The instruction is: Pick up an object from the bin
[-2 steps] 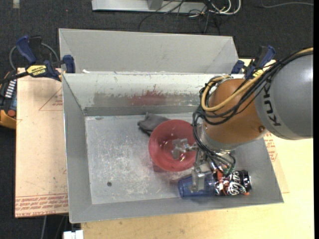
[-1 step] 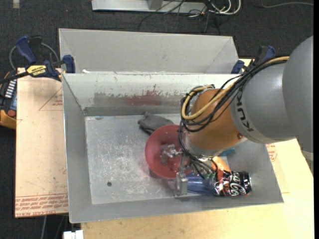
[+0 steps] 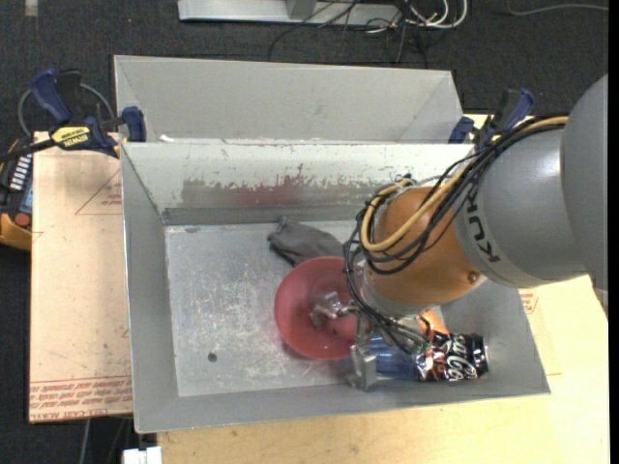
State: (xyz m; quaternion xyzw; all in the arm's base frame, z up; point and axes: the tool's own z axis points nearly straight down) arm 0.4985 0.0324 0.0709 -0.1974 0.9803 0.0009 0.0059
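Observation:
My gripper (image 3: 331, 309) is low in the bin, its metal end over the right half of a shallow red bowl (image 3: 300, 309) that lies in the middle of the floor. A black drinks can with red and white print (image 3: 451, 358) lies at the front right, just beside the gripper. Next to the can, a small blue thing (image 3: 392, 362) shows under the gripper's body. A grey rag-like lump (image 3: 298, 240) rests behind the bowl, touching its far rim.
The arm's orange cover and looped cables hang over the bin's right half and hide what lies beneath; a scrap of orange shows at its lower edge. The bin's left floor is bare scuffed metal.

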